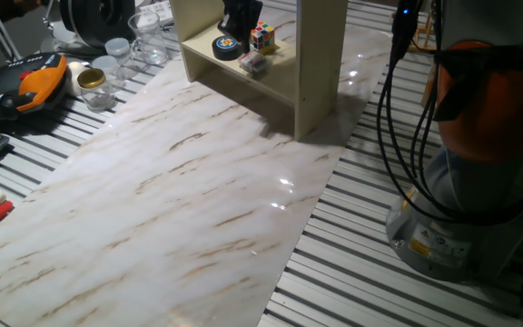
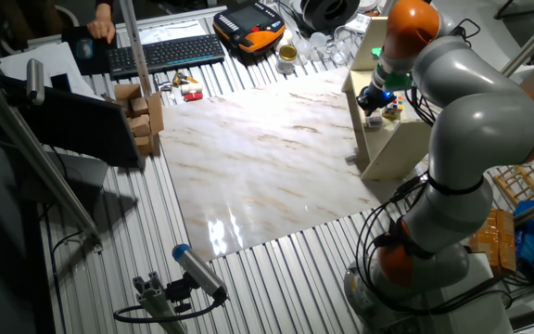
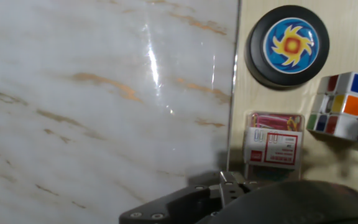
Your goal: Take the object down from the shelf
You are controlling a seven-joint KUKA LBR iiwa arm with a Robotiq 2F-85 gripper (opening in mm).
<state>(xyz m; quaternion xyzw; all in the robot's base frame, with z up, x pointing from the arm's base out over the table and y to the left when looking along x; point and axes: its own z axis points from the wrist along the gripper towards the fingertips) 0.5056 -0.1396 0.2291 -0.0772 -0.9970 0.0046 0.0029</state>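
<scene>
The pale beige shelf (image 1: 311,68) stands at the far end of the marble board; it also shows in the other fixed view (image 2: 389,139). On its low board lie a black disc with a sun design (image 1: 227,45) (image 3: 288,45), a colour cube (image 1: 262,36) (image 3: 347,107) and a small clear box with red contents (image 1: 252,63) (image 3: 273,146). My gripper (image 1: 234,27) (image 2: 375,99) hovers just above these items, inside the shelf opening. In the hand view its fingertips (image 3: 224,182) meet at the bottom edge with nothing between them, close to the small box.
The shelf's upright side panel (image 1: 320,54) stands right of the items. The marble board (image 1: 180,200) stretches in front. Jars (image 1: 116,50), an orange-black device (image 1: 34,82) and a keyboard (image 2: 165,53) lie beyond its left edge. Cables (image 1: 393,109) hang near the robot base.
</scene>
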